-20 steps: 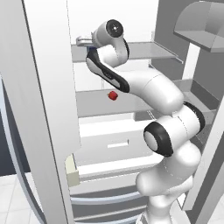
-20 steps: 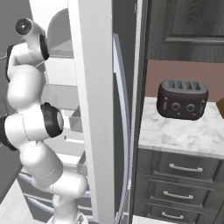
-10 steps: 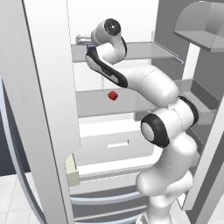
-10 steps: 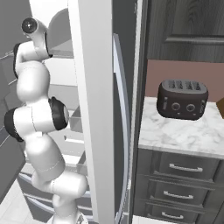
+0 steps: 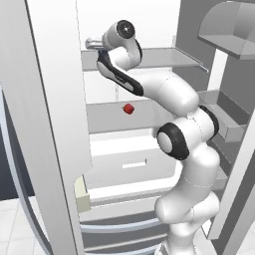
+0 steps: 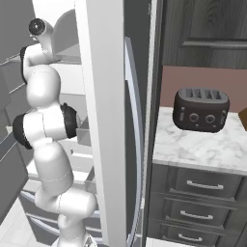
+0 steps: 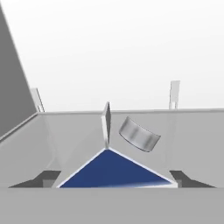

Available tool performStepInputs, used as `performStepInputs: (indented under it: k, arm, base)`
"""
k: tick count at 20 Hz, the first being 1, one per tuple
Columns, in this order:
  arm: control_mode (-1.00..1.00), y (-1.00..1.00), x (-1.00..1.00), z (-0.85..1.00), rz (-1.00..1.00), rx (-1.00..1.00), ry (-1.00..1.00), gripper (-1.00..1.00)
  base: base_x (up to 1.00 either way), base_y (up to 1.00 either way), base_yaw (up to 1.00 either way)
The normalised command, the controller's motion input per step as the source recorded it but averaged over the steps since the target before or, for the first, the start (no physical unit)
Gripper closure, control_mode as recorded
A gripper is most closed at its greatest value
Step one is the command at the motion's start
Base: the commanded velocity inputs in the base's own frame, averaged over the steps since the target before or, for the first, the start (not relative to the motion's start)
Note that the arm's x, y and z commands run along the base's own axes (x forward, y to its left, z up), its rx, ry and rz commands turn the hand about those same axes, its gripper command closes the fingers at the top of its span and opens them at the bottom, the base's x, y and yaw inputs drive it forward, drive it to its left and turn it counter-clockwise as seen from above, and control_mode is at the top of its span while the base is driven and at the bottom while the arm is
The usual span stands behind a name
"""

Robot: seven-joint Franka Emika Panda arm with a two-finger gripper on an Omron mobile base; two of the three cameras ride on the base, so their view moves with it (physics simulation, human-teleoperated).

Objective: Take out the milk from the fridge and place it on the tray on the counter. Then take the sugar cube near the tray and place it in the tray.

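Milk (image 7: 114,173): it stands in the fridge (image 5: 55,114) on the upper shelf (image 5: 169,56). In the hand view its blue gable face and white top ridge sit right at the camera, well in front of the shelf's back edge.

End effector (image 7: 115,179): the jaws straddle the carton, with one dark fingertip (image 7: 47,177) at each lower corner of the blue face. The tips look level with the carton's sides. You cannot tell from these views whether the pads press on it or stand just off it, so do not count it as held.

Risks from here, as I judge them:
- The grip sits high, near the sloped gable. If the pads close on the slope rather than the flat sides, the carton may squirt downward or tilt.
- The ridge lies slightly left of midway between the tips. Uneven contact could push the carton sideways along the shelf before both pads bite.
- If you pull out before the squeeze is firm, the carton may drag, topple on the shelf or drop over its front edge.
- A curved grey piece (image 7: 140,134) lies just behind the carton. Pushing further in may knock it.
- On withdrawal the wrist passes close to the fridge's left wall. A wide swing could clip it, and a fall could strike the small red round object (image 5: 128,108) on the shelf below.
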Motion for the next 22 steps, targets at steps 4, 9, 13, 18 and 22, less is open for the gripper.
performStepInputs:
  k: [4,9,13,18,22]
  arm:
    - [-1.00,0.04,0.01,0.00,0.00,0.00,-0.01,1.00]
    - [-1.00,0.01,0.00,0.00,0.00,0.00,-0.02,1.00]
    - [-1.00,0.00,-0.67,0.02,0.00,0.00,-0.11,1.00]
    - [-1.00,-0.09,-1.00,0.04,0.00,0.00,-0.10,1.00]
    - [-1.00,-0.26,-1.00,0.00,0.00,0.00,-0.16,1.00]
  base:
    - [0.00,0.00,0.00]
    - [0.00,0.00,0.00]
    - [0.00,0.00,0.00]
    - [0.00,0.00,0.00]
    - [0.00,0.00,0.00]
